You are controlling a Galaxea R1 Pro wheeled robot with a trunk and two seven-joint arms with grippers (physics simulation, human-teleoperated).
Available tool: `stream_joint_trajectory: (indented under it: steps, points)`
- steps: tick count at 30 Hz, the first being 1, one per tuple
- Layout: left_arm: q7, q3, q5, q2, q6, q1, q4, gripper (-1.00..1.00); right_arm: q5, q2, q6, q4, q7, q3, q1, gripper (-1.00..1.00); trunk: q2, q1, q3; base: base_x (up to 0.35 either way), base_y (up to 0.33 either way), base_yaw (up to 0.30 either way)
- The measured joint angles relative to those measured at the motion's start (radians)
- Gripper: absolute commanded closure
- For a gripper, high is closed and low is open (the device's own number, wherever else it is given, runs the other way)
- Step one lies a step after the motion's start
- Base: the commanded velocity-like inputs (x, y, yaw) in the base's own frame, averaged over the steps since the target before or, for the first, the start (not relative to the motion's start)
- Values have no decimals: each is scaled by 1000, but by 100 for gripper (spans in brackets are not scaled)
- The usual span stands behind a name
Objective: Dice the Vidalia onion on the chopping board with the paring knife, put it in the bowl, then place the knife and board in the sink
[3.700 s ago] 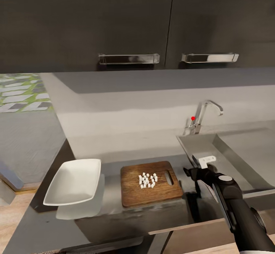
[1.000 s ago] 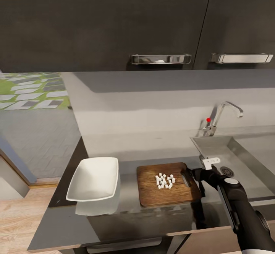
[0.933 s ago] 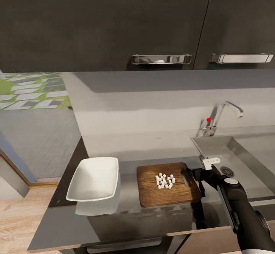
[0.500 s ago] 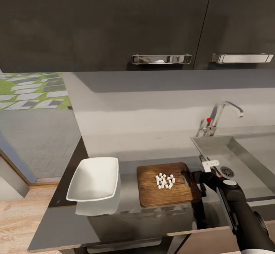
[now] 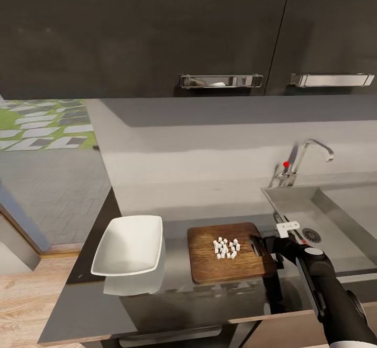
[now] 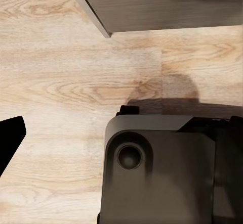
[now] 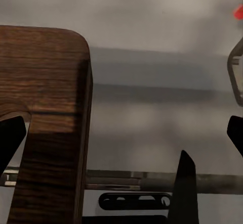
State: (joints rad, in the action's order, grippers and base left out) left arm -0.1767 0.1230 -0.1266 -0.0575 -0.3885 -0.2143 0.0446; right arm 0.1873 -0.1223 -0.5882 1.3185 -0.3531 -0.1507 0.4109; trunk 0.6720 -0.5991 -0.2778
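Loads of tiny pale onion cubes [image 5: 225,248] are piled on the wood-grain board [image 5: 209,264]; right gripper [image 5: 262,244] is spread open at its slotted end.

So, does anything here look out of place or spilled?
Nothing is spilled. The diced onion sits in a tidy heap on the chopping board, and the bowl beside it is upright and empty. The board's handle end lies just short of the sink edge, near the right gripper.
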Motion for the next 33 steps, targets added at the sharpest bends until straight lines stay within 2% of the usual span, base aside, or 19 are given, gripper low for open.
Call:
stream_joint_trajectory:
  steps: [12,13,21,33]
  points:
    - [0,0,0,1,0,0,0,-100,1,1,0,0,0,2,0,-100,0,0,0,0,0,0]
    - [0,0,0,0,0,0,0,-100,1,1,-1,-24,-1,5,-1,-100,0,0,0,0,0,0]
    - [0,0,0,1,0,0,0,-100,-6,1,2,-40,24,66,0,-100,0,0,0,0,0,0]
    - [0,0,0,0,0,0,0,-100,-13,0,4,-41,36,73,0,-100,0,0,0,0,0,0]
